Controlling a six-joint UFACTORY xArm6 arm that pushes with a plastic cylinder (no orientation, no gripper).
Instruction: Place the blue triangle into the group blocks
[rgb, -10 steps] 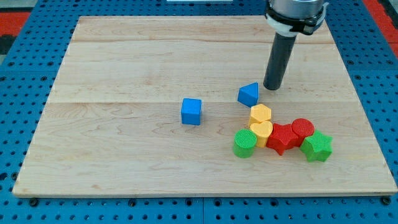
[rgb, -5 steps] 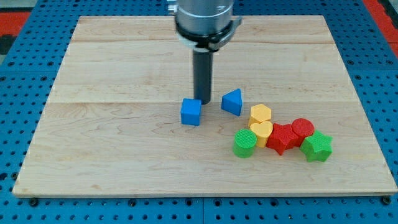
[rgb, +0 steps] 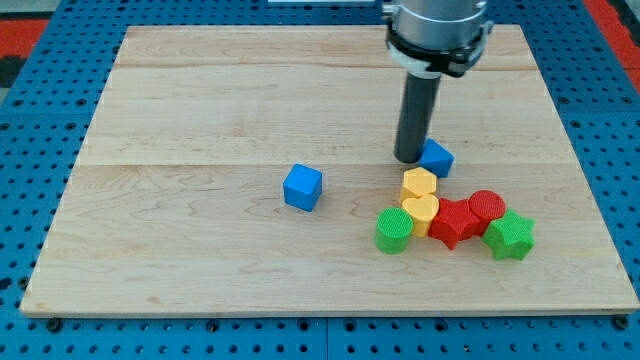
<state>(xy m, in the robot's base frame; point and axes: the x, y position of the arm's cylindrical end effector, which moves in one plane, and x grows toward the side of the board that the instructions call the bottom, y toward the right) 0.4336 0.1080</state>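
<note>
Where smooth rod meets pale wood, my tip (rgb: 409, 159) touching blue triangle (rgb: 436, 158), no hand visible.

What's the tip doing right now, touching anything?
My tip: no pincer fitted, holds nothing; it sits against the blue triangle's left side, just above the yellow blocks.
</note>
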